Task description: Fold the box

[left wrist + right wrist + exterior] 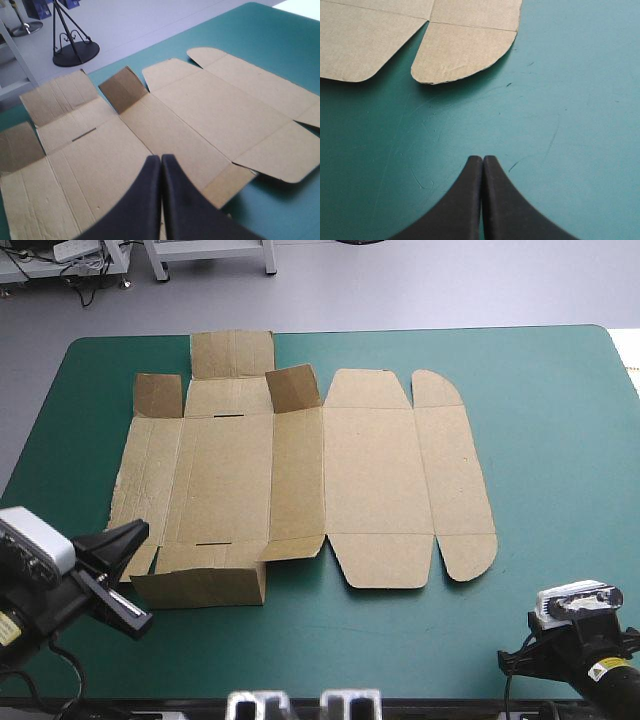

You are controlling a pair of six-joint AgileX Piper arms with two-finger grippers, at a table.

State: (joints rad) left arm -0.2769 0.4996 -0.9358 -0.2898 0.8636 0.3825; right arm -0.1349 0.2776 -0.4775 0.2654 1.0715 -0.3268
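Across the left and middle of the teal-green surface (560,440) lies the brown box (375,480), a cut sheet, mostly flat. Its long axis runs from the left edge toward the right, with rounded flaps (468,550) at its right end. Two small flaps (293,388) on its far left side stand up, and the near left wall (200,585) is raised. Grey floor (400,280) shows beyond the far edge. The left hand (161,159) hangs over the box's near left corner, aimed toward the far right corner, its black fingers (145,200) pressed together on nothing. The right hand (482,159) sits low over bare surface at the near right corner, its fingers likewise together and empty, with a rounded flap ahead of it.
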